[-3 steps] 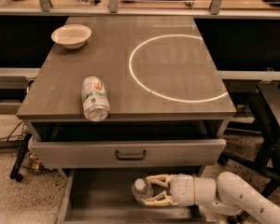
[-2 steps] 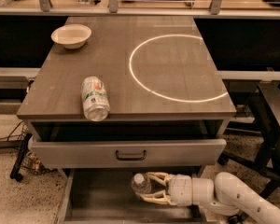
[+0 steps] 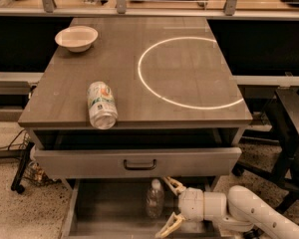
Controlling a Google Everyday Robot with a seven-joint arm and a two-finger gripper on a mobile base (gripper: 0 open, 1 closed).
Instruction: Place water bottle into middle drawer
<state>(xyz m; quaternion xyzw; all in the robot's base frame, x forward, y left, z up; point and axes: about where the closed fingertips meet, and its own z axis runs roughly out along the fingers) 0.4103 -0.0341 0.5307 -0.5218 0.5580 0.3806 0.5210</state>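
Observation:
The water bottle (image 3: pixel 154 199), clear with a white cap, stands upright on the floor of the open middle drawer (image 3: pixel 107 208), the low grey tray under the table. My gripper (image 3: pixel 164 207) is just to the right of the bottle, low in the drawer. Its two pale fingers (image 3: pixel 173 184) are spread wide apart, one behind and one in front of the bottle's right side, and do not seem to press on it. The white arm reaches in from the lower right.
Above the open tray is a partly open drawer with a dark handle (image 3: pixel 139 164). On the tabletop lie a green-white can (image 3: pixel 101 104) near the front edge, a white bowl (image 3: pixel 76 37) at the back left and a white ring mark (image 3: pixel 189 73). A dark chair (image 3: pixel 294 128) stands at the right.
The fingers have opened wider and drawn back slightly to the right. The bottle, held between them before, now stands on the drawer floor by itself.

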